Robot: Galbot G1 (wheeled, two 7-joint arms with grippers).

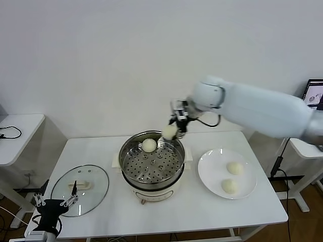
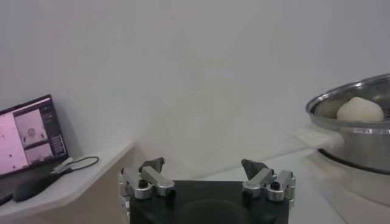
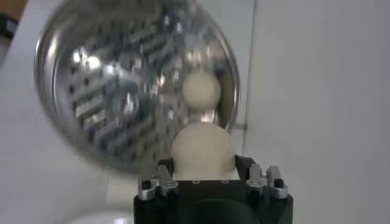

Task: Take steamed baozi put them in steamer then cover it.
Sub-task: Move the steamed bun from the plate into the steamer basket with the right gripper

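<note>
A white table spreads below the right pincer and reaches across to the left pincer, which hangs at its front corner. A round white plate lies on the table below the right pincer, nearer the front edge and off to its right side. Beyond the left pincer, farther left and back, stands a small white side table with a black cable on it. Far right of the right pincer is another white side table bearing a lit screen. A plain white wall rises behind both pincers.
</note>
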